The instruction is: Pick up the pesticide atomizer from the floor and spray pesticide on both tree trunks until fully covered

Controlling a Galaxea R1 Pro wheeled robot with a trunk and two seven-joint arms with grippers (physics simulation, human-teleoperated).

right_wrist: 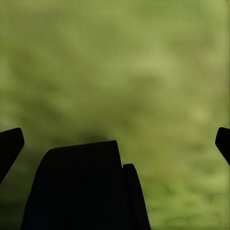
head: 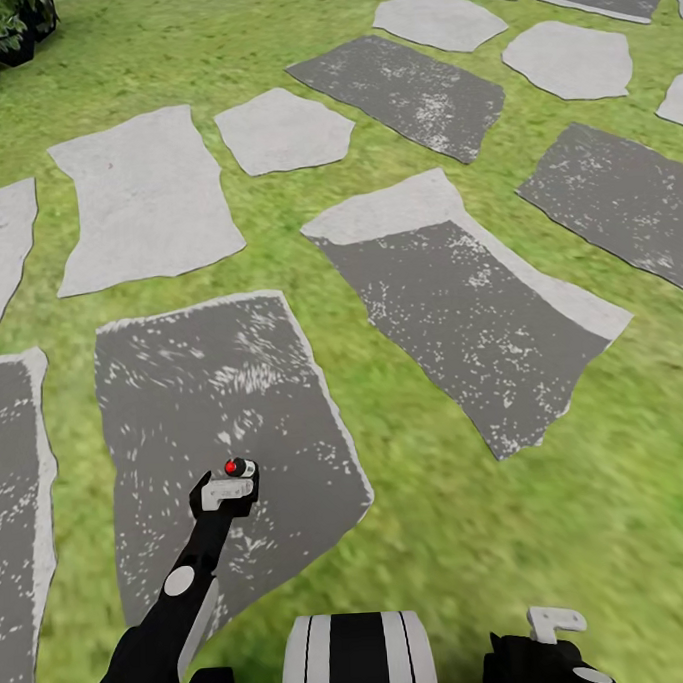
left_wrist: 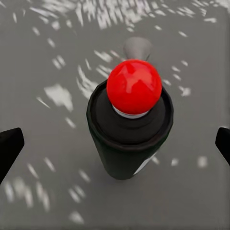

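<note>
We are hovering our left end effector [left_wrist: 115, 143], fingers spread wide, directly over the pesticide atomizer [left_wrist: 128, 127] (red-capped, upright) on a dark paving stone [head: 184, 390], lining up a grasp; our right end effector [right_wrist: 115, 143] is hanging open above grass [head: 551, 511].

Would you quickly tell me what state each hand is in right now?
Left hand: open, fingers either side of the atomizer, not gripping.
Right hand: open, holding nothing.

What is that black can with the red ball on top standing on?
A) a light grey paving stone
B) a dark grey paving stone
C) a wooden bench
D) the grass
B: the atomizer stands upright on the dark speckled paving stone, under the left gripper.
</note>
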